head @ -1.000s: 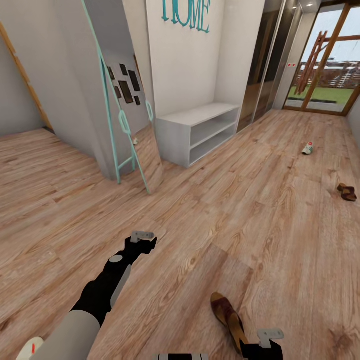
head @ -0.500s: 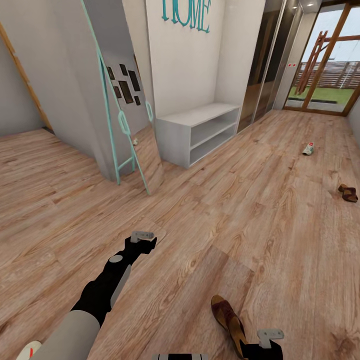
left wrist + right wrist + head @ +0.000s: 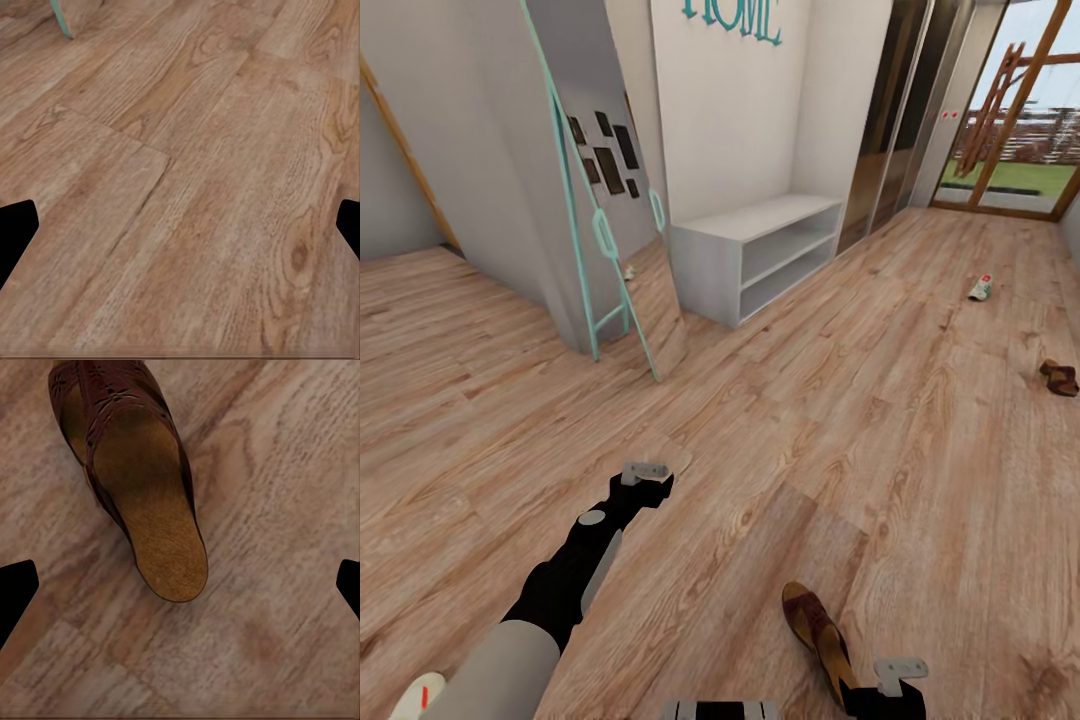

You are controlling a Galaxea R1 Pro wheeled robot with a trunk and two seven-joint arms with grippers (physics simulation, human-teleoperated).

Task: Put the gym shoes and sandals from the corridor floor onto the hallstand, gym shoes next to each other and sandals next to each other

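Note:
One dark brown sandal (image 3: 818,630) lies on the corridor floor (image 3: 880,440) just ahead of my right gripper (image 3: 882,695). In the right wrist view this sandal (image 3: 131,472) lies below the open right gripper (image 3: 180,589), heel end nearest, and the fingers are wide apart and clear of it. The other sandal (image 3: 1059,377) lies far right. A cream gym shoe (image 3: 981,289) sits farther back on the right. Another gym shoe (image 3: 418,697) peeks out beside my left arm at the bottom left. My left gripper (image 3: 652,487) hangs open over bare planks (image 3: 180,232). The pale hallstand (image 3: 755,255) stands against the back wall.
A teal-framed standing mirror (image 3: 610,200) leans on the wall corner left of the hallstand. Mirrored wardrobe doors (image 3: 890,110) run along the wall beyond it. A glass door (image 3: 1030,110) closes the corridor's far end. Open wood floor stretches between me and the hallstand.
The whole head view has shifted slightly, so the camera moved. Both arms hold the same places in the picture and the near sandal stays by the right gripper.

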